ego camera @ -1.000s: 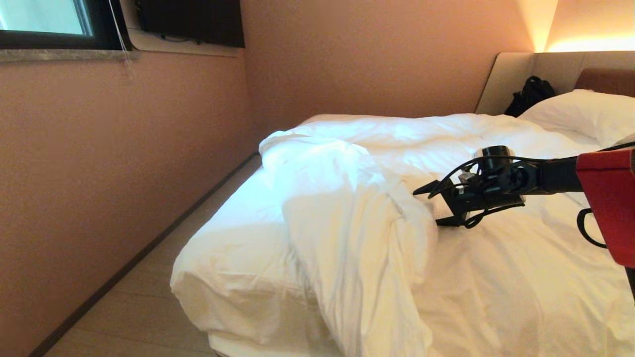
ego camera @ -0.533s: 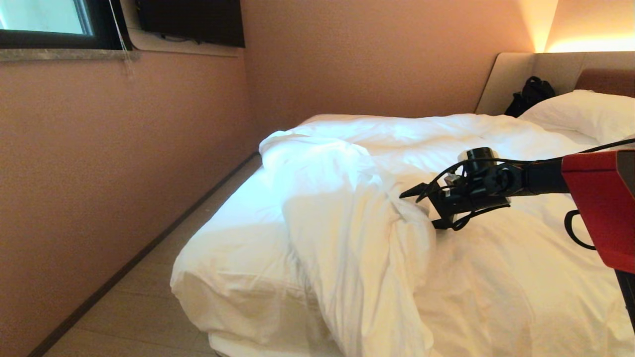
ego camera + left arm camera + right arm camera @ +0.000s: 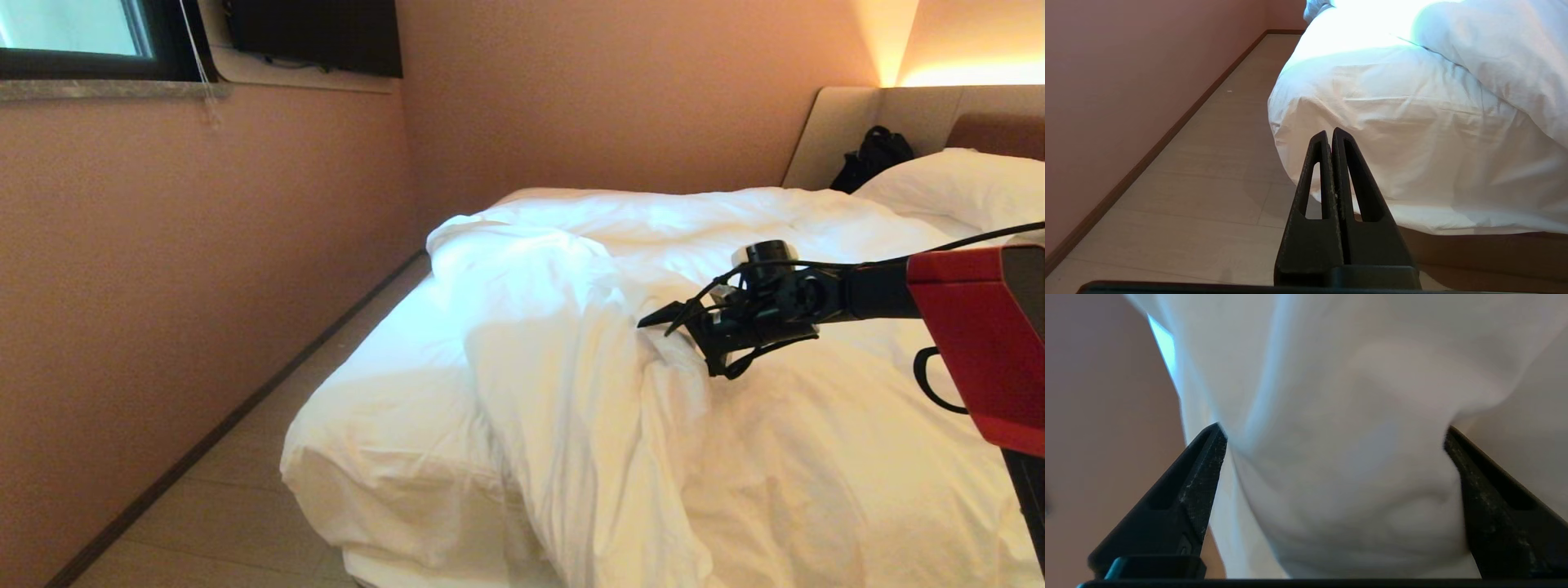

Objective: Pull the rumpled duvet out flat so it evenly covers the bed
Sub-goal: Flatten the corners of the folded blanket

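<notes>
The duvet (image 3: 571, 359) lies rumpled on the bed (image 3: 384, 425), heaped in a thick ridge from the foot toward the far side, with bare fitted sheet left of it. My right gripper (image 3: 678, 343) reaches in from the right against this ridge. In the right wrist view it (image 3: 1335, 433) is open, jaws wide, and a bulge of duvet (image 3: 1347, 396) fills the gap between them. My left gripper (image 3: 1331, 132) is shut and empty, low beside the bed's sheeted foot corner (image 3: 1392, 122), with the duvet (image 3: 1502, 53) lying on the bed off to the right.
A white pillow (image 3: 963, 188) and a black bag (image 3: 873, 155) lie by the beige headboard (image 3: 841, 122). A narrow strip of floor (image 3: 245, 474) runs between the bed and the pink wall (image 3: 163, 286). A window (image 3: 73, 33) and a dark screen (image 3: 318, 33) sit high up.
My right gripper has slid left across the bed into the duvet's ridge. The left arm and the duvet's lie look unchanged.
</notes>
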### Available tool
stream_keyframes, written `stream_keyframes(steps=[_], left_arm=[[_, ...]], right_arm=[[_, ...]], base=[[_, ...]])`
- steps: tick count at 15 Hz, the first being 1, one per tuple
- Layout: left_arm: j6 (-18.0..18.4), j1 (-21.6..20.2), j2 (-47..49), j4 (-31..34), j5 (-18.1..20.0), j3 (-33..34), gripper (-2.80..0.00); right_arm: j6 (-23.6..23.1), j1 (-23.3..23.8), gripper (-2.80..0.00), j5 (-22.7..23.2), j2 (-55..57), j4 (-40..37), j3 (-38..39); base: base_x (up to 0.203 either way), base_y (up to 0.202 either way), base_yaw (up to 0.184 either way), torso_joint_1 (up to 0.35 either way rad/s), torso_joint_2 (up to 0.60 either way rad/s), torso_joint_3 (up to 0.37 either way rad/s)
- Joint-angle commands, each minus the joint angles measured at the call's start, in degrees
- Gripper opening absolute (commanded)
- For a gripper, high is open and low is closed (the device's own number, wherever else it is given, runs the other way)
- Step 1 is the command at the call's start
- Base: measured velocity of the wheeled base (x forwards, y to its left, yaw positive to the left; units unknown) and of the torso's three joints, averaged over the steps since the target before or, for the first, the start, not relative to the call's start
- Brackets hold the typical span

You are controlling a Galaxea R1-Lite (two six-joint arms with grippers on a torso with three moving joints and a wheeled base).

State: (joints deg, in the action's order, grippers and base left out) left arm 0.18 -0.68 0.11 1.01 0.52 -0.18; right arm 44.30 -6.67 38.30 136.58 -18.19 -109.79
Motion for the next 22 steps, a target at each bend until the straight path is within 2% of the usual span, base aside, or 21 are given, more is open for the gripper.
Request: stream_keyframes(steps=[1, 8, 14, 22], left_arm=[[0.0, 0.0, 0.0, 0.0, 0.0, 0.0, -2.8], [0.0, 0.0, 0.0, 0.0, 0.0, 0.0, -2.8], [0.0, 0.0, 0.0, 0.0, 0.0, 0.0, -2.8], [0.0, 0.0, 0.0, 0.0, 0.0, 0.0, -2.8]], right_arm=[[0.3, -0.1, -2.8, 0.2, -0.3, -0.1, 0.0], [0.6, -0.4, -2.8, 0.3, -1.4, -0.4, 0.0], [2.9, -3.9, -2.8, 0.7, -6.2, -0.6, 0.1], [2.8, -15.4, -2.8, 0.7, -13.3, -3.0, 0.8]], base=[[0.0, 0.0, 0.0, 0.0, 0.0, 0.0], [0.0, 0.0, 0.0, 0.0, 0.0, 0.0], [0.0, 0.0, 0.0, 0.0, 0.0, 0.0], [0.0, 0.0, 0.0, 0.0, 0.0, 0.0]])
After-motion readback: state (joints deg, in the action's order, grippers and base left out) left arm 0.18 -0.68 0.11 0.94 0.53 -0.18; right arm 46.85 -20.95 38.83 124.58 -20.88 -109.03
